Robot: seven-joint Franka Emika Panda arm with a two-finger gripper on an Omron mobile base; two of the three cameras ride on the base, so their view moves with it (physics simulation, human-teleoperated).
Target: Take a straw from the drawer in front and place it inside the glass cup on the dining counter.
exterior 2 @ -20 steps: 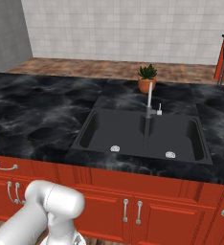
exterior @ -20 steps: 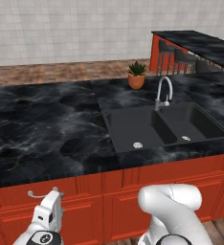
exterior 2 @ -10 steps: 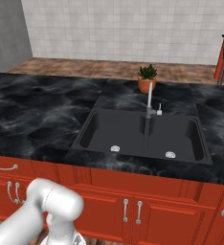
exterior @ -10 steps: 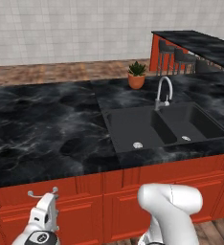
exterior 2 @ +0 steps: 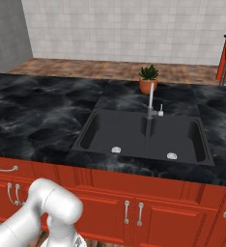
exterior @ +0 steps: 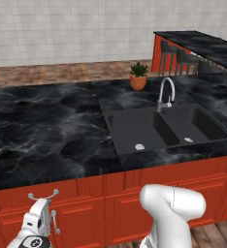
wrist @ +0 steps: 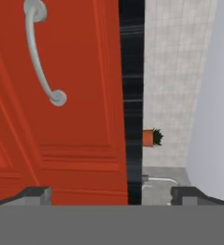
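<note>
The drawer (exterior: 13,206) is shut, so I see just its red-orange front and curved silver handle (exterior: 42,196) below the black counter. My gripper (exterior: 42,215) hangs low in front of it, just under the handle. In the hand view the drawer front (wrist: 85,105) and its handle (wrist: 37,57) are close ahead, and my gripper (wrist: 113,195) is open with nothing between its fingertips (wrist: 35,194). The straw is hidden. The dining counter (exterior: 202,43) stands at the far right with dark stools (exterior: 178,55). The glass cup is out of view.
A black counter (exterior: 47,121) with a double sink (exterior: 169,126) and a faucet (exterior: 165,94) lies above the cabinets. A terracotta plant pot (exterior: 138,77) stands behind the sink. Red cabinet doors with silver handles (exterior 2: 133,212) run along below.
My gripper has sunk a little and slid slightly left in front of the drawer handle, still open. Nothing else has moved.
</note>
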